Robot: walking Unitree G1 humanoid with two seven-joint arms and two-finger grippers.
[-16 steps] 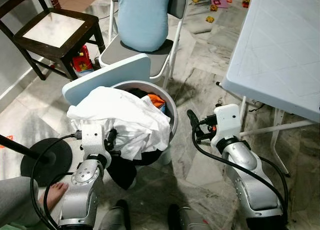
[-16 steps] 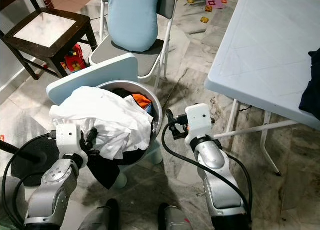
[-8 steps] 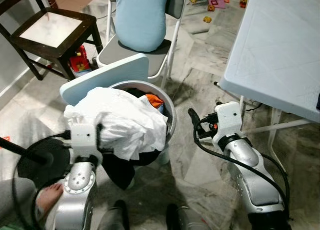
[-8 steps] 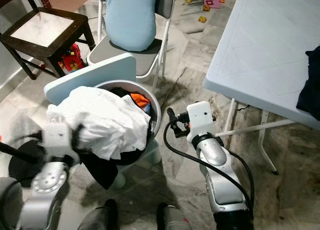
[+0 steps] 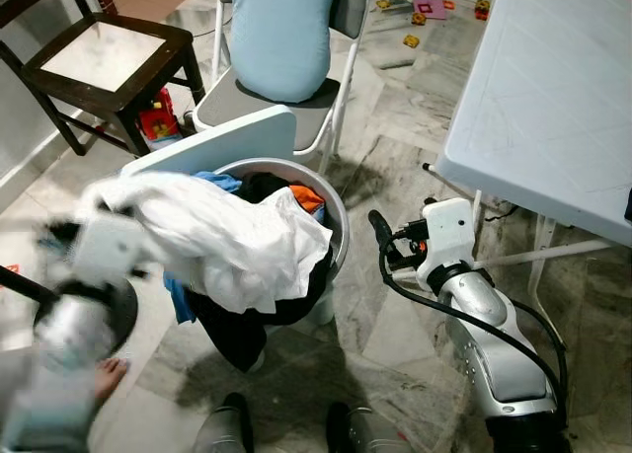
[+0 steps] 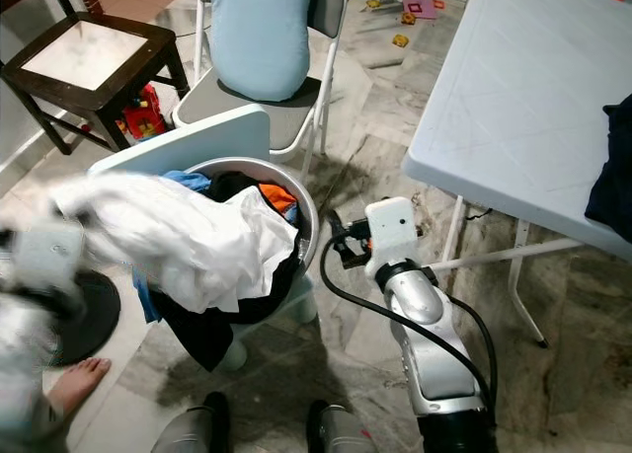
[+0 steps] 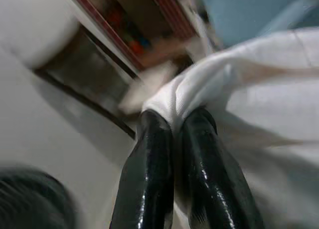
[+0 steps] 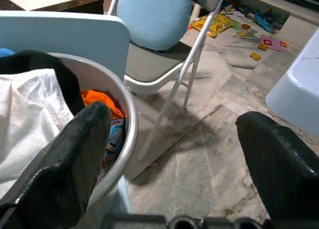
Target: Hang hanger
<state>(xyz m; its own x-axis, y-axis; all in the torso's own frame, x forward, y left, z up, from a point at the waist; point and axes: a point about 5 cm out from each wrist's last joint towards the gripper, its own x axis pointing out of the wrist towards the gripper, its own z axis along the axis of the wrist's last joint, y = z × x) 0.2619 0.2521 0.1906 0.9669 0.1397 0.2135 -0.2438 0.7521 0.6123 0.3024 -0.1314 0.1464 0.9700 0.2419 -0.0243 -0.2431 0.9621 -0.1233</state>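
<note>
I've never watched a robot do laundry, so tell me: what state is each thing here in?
Left gripper: shut on the white garment.
White garment: pulled partly out, draped over the rim.
Laundry basket: full, lid open.
Right gripper: open, holding nothing, beside the basket.

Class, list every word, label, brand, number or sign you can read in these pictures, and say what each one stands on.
No text can be read in these pictures.
The toy pieces on the floor beyond the folding chair are too small to read.
The printed patch beside the orange cloth in the laundry basket is too blurred to read.
</note>
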